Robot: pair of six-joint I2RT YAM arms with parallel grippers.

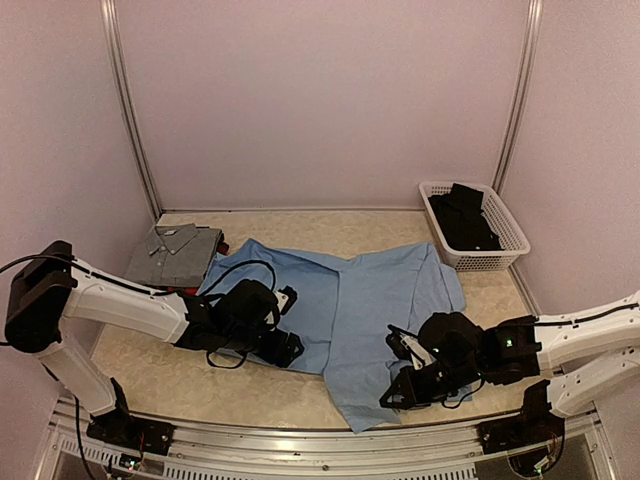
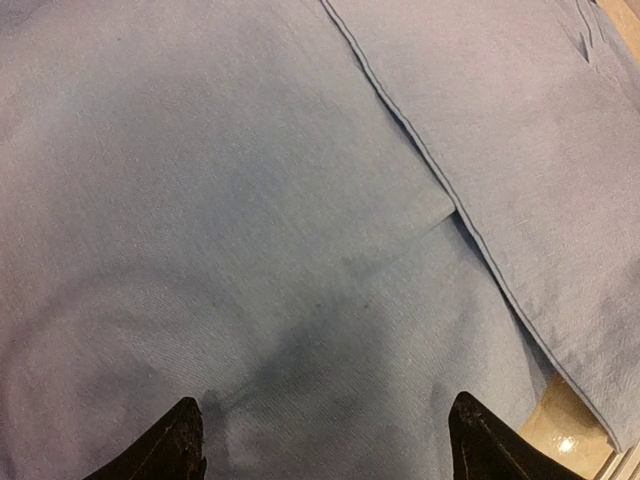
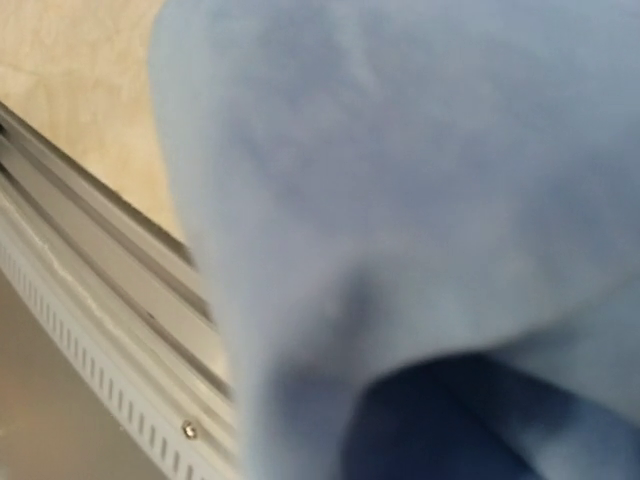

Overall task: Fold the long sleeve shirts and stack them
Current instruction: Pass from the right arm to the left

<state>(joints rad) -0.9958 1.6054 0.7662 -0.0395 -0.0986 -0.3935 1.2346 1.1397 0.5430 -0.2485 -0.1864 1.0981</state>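
Nearest us runs the metal rail [image 1: 300,442] at the front edge of the counter [image 1: 170,378]. Just behind it our right pincer [image 1: 400,390] is closed tight at the near hem of the blue shirt [image 1: 370,300]. Its wrist view is filled with blue cloth hanging close to the lens, raised above the rail. We judge that it has a pinch of the hem, though the fingers themselves are hidden.

Farther in and to the left, our left pincer [image 2: 325,455] hovers low over the shirt's left half, spread wide with nothing in it. A seam runs diagonally across the cloth ahead of it. The blue shirt lies spread and rumpled across the middle of the counter, its near corner reaching the front edge.

Behind its left side sits the grey shirt [image 1: 175,255], already folded, with a sliver of red showing under it. At the far right stands the white basket [image 1: 508,228] with dark cloth [image 1: 465,215] inside.

Our worry is the right-hand grip. So thin a pinch may slip as we carry the hem back, and the fold would drop crooked. With the left pincer empty, nothing pins the far side, so the whole shirt may drag toward the grey shirt instead of folding.
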